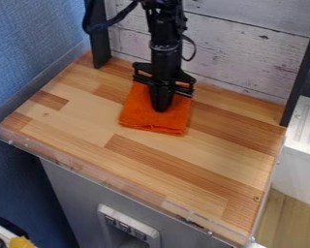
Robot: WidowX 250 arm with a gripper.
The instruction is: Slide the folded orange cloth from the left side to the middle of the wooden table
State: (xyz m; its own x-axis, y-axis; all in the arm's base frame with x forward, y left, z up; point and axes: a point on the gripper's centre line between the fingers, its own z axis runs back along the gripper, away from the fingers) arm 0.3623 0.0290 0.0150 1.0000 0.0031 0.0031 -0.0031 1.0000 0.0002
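One folded, fuzzy orange cloth (139,115) lies on the striped wood-block counter (86,116), partly hidden by the black two-finger gripper (162,109), its fingers together; whether they pinch fabric, I cannot tell.

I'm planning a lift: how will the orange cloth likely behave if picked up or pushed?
The orange cloth looks like soft fabric, so it would probably droop when lifted. Its near edge shows stacked layers, so the folds may loosen. Lying flat on the wooden surface, it would likely slide or bunch, not tip.
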